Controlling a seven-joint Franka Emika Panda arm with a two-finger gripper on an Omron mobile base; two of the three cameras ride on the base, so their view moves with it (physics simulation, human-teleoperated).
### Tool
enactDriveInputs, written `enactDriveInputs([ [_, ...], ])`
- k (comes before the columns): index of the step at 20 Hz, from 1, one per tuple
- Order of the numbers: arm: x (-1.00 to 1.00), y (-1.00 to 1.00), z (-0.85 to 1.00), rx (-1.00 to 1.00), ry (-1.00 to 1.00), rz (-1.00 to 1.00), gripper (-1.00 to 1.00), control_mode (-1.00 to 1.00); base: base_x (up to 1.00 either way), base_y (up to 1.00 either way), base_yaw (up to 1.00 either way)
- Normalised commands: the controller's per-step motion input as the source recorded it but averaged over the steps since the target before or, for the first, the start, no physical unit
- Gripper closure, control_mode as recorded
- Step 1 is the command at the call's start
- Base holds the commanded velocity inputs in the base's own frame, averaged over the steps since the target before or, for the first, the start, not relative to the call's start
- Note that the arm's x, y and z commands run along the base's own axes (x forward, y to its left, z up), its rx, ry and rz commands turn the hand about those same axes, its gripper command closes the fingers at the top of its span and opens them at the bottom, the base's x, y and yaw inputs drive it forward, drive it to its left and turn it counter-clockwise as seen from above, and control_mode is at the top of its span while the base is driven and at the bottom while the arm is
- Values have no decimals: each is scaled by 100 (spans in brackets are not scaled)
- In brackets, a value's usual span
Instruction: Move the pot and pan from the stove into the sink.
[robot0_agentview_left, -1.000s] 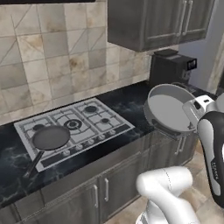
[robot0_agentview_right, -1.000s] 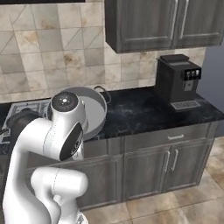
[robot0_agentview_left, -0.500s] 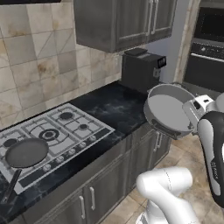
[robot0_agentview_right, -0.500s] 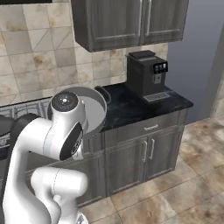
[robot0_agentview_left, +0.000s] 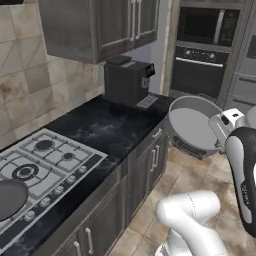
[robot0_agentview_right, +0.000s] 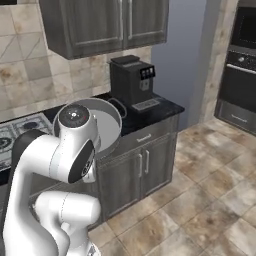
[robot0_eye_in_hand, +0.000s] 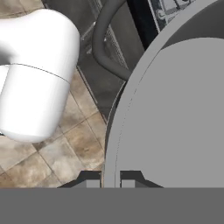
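My gripper (robot0_eye_in_hand: 109, 180) is shut on the rim of the silver-grey pot (robot0_eye_in_hand: 183, 109), whose wall runs between the two fingertips. The pot (robot0_agentview_left: 192, 127) hangs tilted in the air off the counter's right end, above the tiled floor, with my gripper (robot0_agentview_left: 218, 126) at its right rim. In the right base view the pot (robot0_agentview_right: 107, 117) shows behind my arm's upper joint. The dark pan (robot0_agentview_left: 7, 197) lies on the steel stove (robot0_agentview_left: 50, 155) at the far lower left. The stove (robot0_agentview_right: 20, 127) also sits at the left edge there. The sink is out of view.
A black coffee machine (robot0_agentview_left: 127, 80) (robot0_agentview_right: 131, 80) stands at the counter's right end under the grey wall cabinets (robot0_agentview_left: 95, 25). A built-in oven (robot0_agentview_left: 205, 55) (robot0_agentview_right: 242, 60) fills the tall unit beyond. Tiled floor (robot0_agentview_right: 200, 200) lies open to the right.
The whole scene has slid left in both base views: the base has turned right on the spot. The stove went to the left edge and the oven came in. The pot stays gripped.
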Motion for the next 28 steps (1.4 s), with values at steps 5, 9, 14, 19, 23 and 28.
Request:
enactDriveInputs([
  [5,0,0,0,0,0,0,100,100,0,-16,-40],
  [9,0,0,0,0,0,0,100,100,0,-16,-41],
  [14,0,0,0,0,0,0,100,100,0,-17,-40],
  [19,0,0,0,0,0,0,100,100,1,-12,-42],
  [23,0,0,0,0,0,0,100,100,5,-11,-43],
  [28,0,0,0,0,0,0,100,100,6,-11,-44],
])
